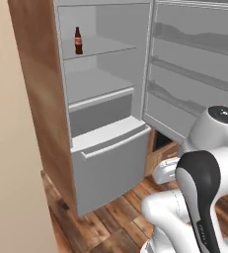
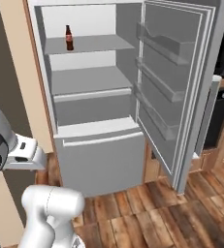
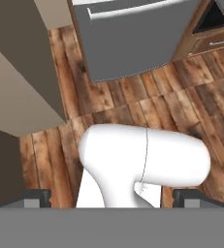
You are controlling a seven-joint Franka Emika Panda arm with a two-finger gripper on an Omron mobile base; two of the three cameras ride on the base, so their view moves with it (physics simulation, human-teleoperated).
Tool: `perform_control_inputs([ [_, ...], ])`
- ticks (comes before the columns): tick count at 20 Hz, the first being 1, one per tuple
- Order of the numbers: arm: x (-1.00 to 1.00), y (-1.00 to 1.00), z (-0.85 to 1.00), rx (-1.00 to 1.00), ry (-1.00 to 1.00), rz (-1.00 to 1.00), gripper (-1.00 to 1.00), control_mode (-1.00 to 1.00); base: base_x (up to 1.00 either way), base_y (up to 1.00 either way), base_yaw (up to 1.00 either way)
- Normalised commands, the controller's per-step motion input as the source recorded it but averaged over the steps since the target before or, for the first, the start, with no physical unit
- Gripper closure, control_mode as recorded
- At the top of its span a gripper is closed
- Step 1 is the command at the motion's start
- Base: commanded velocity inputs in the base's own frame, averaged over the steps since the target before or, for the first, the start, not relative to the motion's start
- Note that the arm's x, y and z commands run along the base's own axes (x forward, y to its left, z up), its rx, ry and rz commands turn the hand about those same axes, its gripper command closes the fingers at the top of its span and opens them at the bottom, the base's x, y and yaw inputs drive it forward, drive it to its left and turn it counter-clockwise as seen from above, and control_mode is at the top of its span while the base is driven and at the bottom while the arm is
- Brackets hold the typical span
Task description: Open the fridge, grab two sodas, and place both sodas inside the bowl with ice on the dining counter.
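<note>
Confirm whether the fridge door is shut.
No. The fridge door is swung wide open, baring the shelves and a bottle on the top one.

The grey fridge (image 2: 91,160) stands with its door swung open, a dark-brown bottle (image 2: 69,38) upright on its top shelf.

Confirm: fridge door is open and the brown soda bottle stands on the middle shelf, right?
Not quite. The fridge door is open, but the brown soda bottle stands on the top shelf, as the right base view shows; the shelf below it is bare.
</note>
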Motion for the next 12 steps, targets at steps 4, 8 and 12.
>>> perform_control_inputs([
  [4,0.0,0.0,0.0,0.0,0.0,0.0,-1.0,1.0,0.9,-0.03,0.29],
  [8,0.0,0.0,0.0,0.0,0.0,0.0,-1.0,1.0,0.89,-0.09,0.27],
  [12,0.0,0.0,0.0,0.0,0.0,0.0,-1.0,1.0,0.8,-0.19,0.24],
])
